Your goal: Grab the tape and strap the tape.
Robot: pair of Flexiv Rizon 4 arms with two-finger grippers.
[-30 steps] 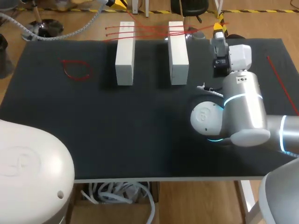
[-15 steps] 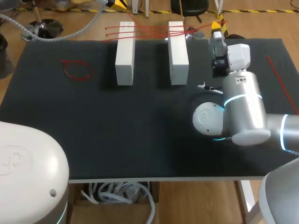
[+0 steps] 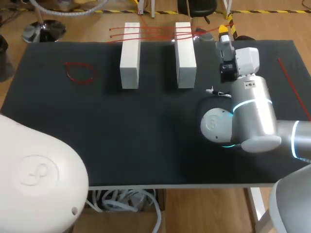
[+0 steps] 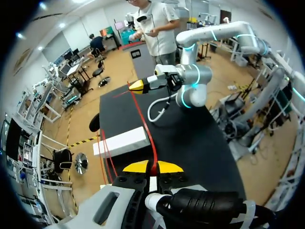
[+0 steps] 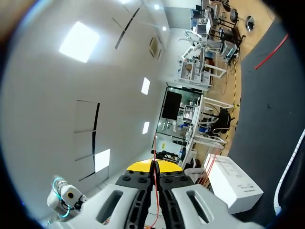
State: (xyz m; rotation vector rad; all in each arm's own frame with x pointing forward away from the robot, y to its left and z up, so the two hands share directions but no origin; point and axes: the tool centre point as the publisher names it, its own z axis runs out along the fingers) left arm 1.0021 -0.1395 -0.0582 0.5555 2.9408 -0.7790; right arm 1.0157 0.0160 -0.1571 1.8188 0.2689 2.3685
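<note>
Thin red tape [image 3: 155,32] lies in strands across the tops of two white blocks [image 3: 130,56] [image 3: 185,54] at the table's far side. My right gripper [image 3: 224,30] sits just right of the right block at the far edge, shut on one tape end. In its own wrist view the right gripper [image 5: 155,164] pinches the red tape [image 5: 154,148] between its yellow tips. My left gripper [image 4: 152,168] is shut on the tape [image 4: 143,119], which runs taut past a white block [image 4: 121,141] to the right gripper [image 4: 140,86]. The left gripper is outside the head view.
A loose red tape loop [image 3: 80,72] lies at the far left of the black table [image 3: 121,136]. A straight red strip [image 3: 294,87] lies along the right edge. A white cable [image 3: 216,92] curls beside my right arm. My left arm's white housing [image 3: 39,179] fills the near left corner.
My right gripper has edged a little to the left with the tape. The left arm's housing in the near corner has shifted to the right.
</note>
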